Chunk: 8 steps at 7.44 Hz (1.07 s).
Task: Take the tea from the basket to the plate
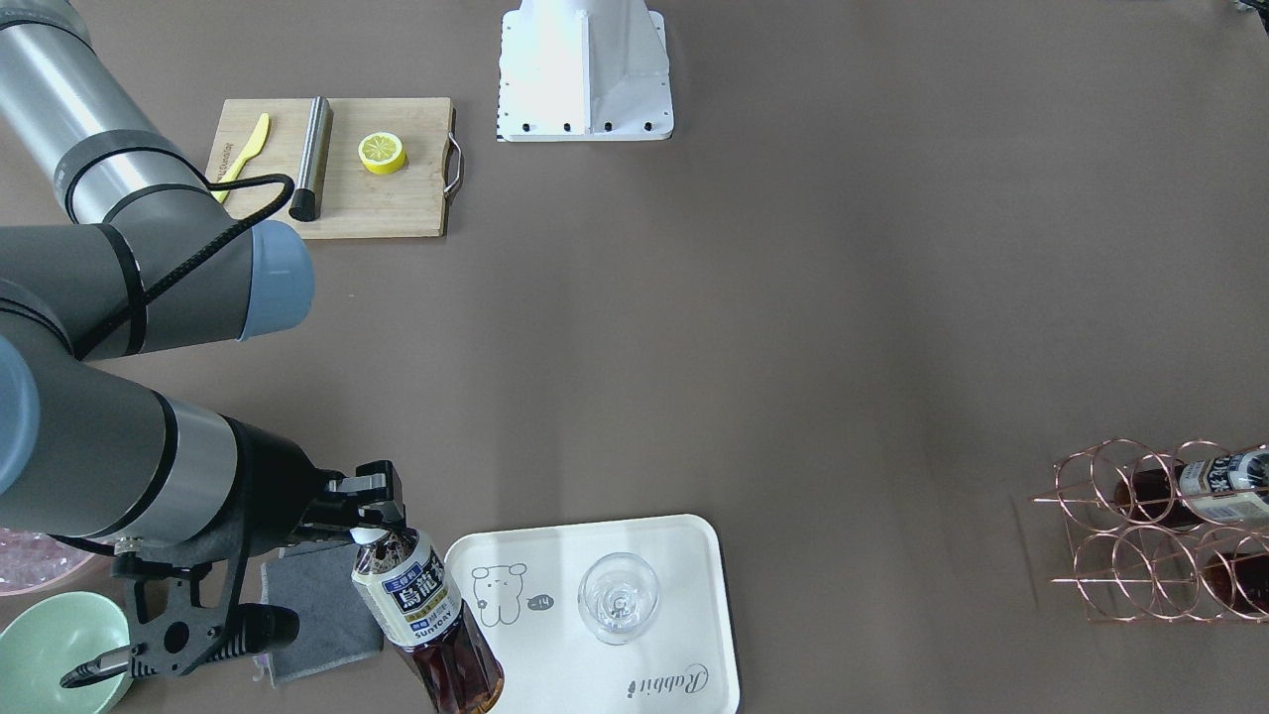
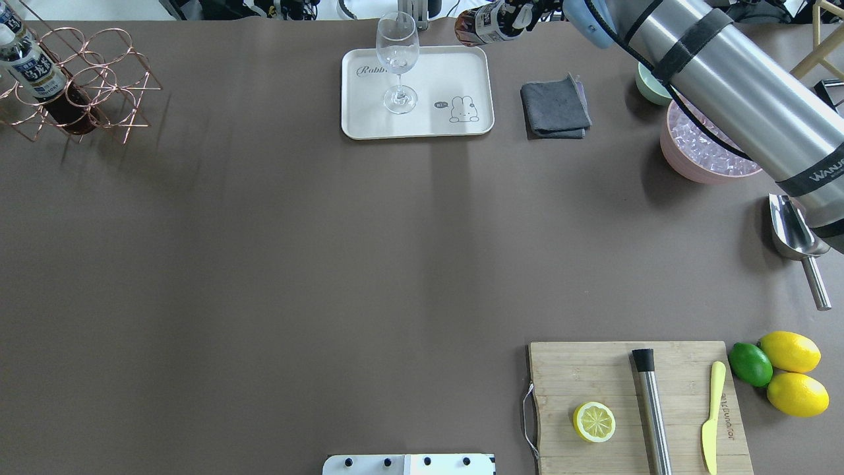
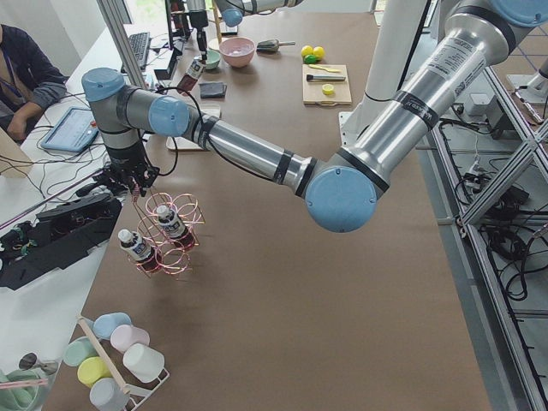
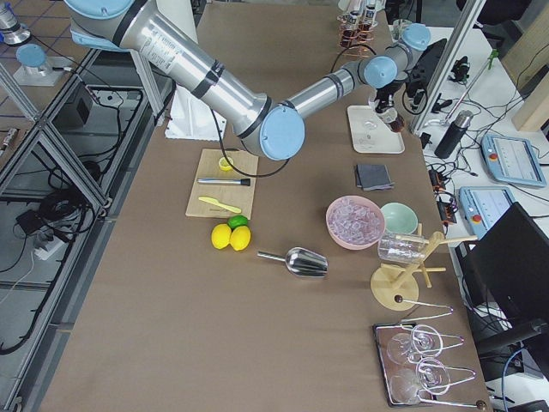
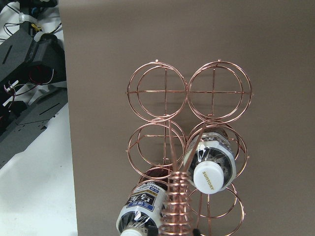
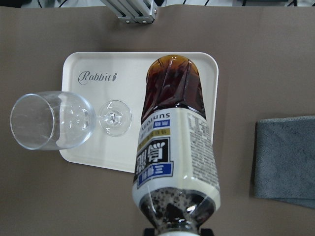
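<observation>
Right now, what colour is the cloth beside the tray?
Dark grey cloth; best in overhead view.

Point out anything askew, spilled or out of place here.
Nothing is spilled or broken. Only the tea looks askew: the right pincer grips it by the cap and it hangs tilted by the plate's edge, not yet set down near the wine glass.

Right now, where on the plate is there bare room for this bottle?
The bear-drawing end of the plate is bare, between the wine glass and the edge by the grey cloth, nearest the tea in the right gripper. The glass crowds the script end.
</observation>
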Available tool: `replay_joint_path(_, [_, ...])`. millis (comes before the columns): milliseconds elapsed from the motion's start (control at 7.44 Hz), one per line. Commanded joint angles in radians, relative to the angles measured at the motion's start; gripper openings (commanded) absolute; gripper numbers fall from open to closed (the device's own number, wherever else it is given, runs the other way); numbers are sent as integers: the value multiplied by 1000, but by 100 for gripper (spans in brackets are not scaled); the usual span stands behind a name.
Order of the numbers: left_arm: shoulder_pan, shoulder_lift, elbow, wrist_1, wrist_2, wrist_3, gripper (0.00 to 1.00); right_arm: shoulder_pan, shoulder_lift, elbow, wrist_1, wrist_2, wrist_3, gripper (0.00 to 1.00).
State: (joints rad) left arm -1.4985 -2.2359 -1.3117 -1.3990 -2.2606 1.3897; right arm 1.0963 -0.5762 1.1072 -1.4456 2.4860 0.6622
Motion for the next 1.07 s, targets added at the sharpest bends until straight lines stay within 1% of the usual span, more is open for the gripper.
replay_joint_path(0, [4,22,0,-18,-1,-1,0,-12,2,0,59,-42,0,0])
replay_joint_path(269, [6,36,2,-26,-1,-1,0,-25,-2,0,85,-77,0,0])
replay_joint_path(940, [8,65,-9,-48,-1,-3,0,-24,-4,19,85,-79,2,0])
